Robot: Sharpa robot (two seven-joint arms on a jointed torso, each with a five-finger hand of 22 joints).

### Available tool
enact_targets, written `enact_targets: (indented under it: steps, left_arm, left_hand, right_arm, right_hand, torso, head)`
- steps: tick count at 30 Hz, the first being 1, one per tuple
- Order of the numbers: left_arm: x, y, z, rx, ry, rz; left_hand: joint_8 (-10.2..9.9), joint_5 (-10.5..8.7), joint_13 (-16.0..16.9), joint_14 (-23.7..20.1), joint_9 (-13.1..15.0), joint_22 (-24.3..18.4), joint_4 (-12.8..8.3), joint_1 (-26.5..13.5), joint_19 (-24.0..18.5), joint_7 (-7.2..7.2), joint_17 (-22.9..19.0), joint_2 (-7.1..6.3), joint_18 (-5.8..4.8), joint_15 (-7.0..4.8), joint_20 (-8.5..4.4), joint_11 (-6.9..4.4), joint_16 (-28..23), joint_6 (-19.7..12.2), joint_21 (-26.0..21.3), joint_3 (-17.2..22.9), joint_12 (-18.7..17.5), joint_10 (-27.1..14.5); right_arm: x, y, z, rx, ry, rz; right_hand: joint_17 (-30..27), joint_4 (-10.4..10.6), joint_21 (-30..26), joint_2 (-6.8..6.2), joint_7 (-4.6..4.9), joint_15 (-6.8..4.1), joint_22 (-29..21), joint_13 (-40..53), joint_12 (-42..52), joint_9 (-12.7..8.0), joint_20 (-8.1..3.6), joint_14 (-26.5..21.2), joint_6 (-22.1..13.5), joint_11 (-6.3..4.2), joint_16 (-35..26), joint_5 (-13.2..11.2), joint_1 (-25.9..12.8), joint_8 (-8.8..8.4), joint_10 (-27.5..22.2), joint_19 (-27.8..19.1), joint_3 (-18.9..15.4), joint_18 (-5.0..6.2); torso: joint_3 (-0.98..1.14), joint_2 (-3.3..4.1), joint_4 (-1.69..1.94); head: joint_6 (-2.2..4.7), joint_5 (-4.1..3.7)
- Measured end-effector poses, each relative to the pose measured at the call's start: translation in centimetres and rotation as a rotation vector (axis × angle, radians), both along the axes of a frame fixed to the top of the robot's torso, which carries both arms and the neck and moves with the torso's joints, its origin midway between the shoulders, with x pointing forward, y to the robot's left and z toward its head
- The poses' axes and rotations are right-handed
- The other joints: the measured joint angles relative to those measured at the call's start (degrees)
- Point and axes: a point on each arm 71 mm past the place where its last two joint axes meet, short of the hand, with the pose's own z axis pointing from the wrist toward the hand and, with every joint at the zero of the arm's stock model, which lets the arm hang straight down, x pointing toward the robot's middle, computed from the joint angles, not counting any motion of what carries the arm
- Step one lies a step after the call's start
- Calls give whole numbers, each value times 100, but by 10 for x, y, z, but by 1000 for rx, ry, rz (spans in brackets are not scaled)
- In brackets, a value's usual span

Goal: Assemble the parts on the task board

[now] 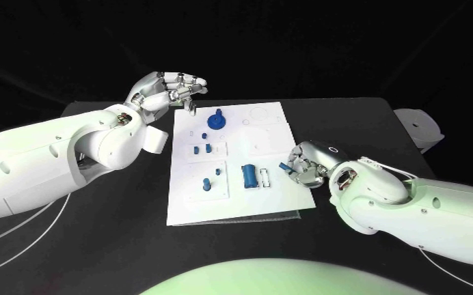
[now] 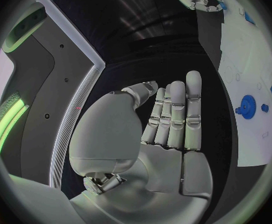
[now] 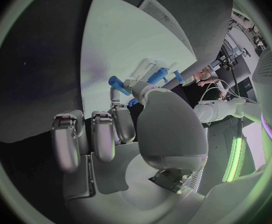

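My right hand (image 1: 307, 167) pinching a small blue part (image 3: 116, 82) at the task board's (image 1: 276, 203) three o'clock edge, my left hand (image 1: 169, 90) released, hovering at eleven o'clock.

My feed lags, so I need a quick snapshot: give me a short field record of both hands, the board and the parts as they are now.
left hand: raised over the far left corner of the task board, fingers apart, holding nothing
right hand: at the board's right edge, pinching a small blue part
task board: white plate, flat on the black table
blue gear: on the board's far end
blue cylinder: lying mid-board, near the right hand
other parts: several small blue pieces along the board's left half
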Motion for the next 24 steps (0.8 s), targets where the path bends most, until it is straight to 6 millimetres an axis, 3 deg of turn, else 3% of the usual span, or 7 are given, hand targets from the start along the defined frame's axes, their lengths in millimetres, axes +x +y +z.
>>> enact_targets:
  steps: [18, 23, 24]
  left_arm:
    - [0, -1, 0, 0, 1, -2]
    - [0, -1, 0, 0, 1, -2]
    - [0, -1, 0, 0, 1, -2]
  left_hand:
    - [0, 0, 1, 0, 0, 0, 0, 0, 0, 0, 1, 0, 0, 0, 0, 0, 0, 0, 0, 0, 0, 0]
    - [0, 0, 1, 0, 1, 1, 0, 0, 0, 0, 1, 0, 0, 0, 0, 0, 0, 0, 0, 0, 0, 0]
    - [0, 0, 1, 0, 1, 1, 0, 0, 0, 0, 1, 0, 0, 0, 0, 0, 0, 0, 0, 0, 0, 0]
  right_arm:
    - [0, 29, -4, 139, 111, -38]
    - [1, 32, -7, 145, 137, -41]
    - [2, 33, -8, 144, 144, -40]
  right_hand:
    - [-1, 19, 0, 5, 0, -21, -1, -1, 36, 0, 1, -21, 0, -21, 0, -2, -212, 1, 21, 0, 14, 0]
    - [-1, 137, 0, -9, 24, -20, -1, -2, 169, 5, 1, -21, 24, -21, 25, -49, -414, 144, 21, 0, -28, -1]
    - [-1, 150, 0, -11, 32, -20, -1, -2, 207, 92, 1, -21, 32, -21, 25, -49, -437, 151, 21, 0, -30, 0]
  torso:
    - [-8, 1, 0]
    - [-9, 0, 0]
    - [-9, 0, 0]
  head:
    - [-14, -12]
    - [-13, -4]
    - [-13, -4]
